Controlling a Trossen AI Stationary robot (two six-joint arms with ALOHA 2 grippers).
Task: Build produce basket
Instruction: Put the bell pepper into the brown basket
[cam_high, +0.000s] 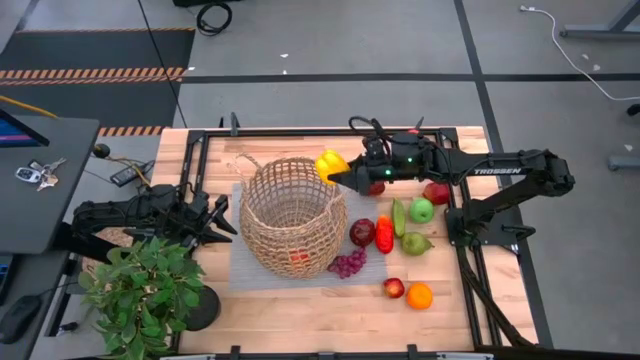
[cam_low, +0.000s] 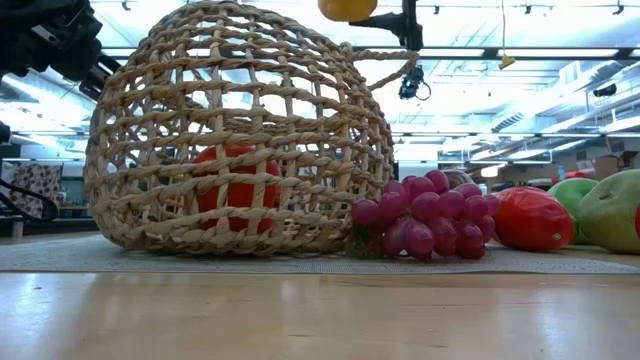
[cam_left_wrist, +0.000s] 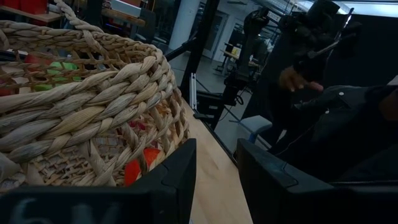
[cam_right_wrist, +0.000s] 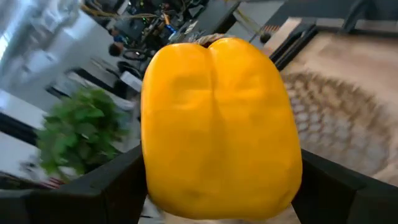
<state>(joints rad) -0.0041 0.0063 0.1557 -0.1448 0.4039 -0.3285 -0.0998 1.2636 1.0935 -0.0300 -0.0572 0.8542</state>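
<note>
The basket (cam_high: 292, 220) sits on a grey mat (cam_high: 240, 272) near the middle of the table (cam_high: 300, 320). It is round and tan, woven in an open lattice with thick braided strands at the rim and a thin loop handle (cam_high: 246, 162) on its far side. In the low view its woven wall bulges like a dome, and one red fruit (cam_low: 236, 188) shows through the gaps, lying inside on the bottom.

One yellow pepper (cam_high: 331, 165) hangs above the basket's far right rim, pinched between the fingers of the right gripper (cam_high: 343, 176); in the right wrist view the pepper fills the space between the two dark fingers, smooth and glossy with a crease down its middle.

To the right of the basket, toward the table's right edge, lies the rest of the produce: one bunch of purple grapes (cam_high: 347, 263) touching the basket's near right side, one dark red fruit (cam_high: 362, 232), one red chili (cam_high: 384, 234), one long green vegetable (cam_high: 399, 216), one green apple (cam_high: 422, 210), one green pear (cam_high: 415, 243), and two dark red apples by the right arm, one of them partly under it. Closer to the near edge lie one red apple (cam_high: 394, 288) and one orange (cam_high: 419, 295), side by side.

The left gripper (cam_high: 222, 218) rests just left of the basket, its fingers slightly apart with nothing between them. A potted green plant (cam_high: 140, 290) stands at the near left corner.
</note>
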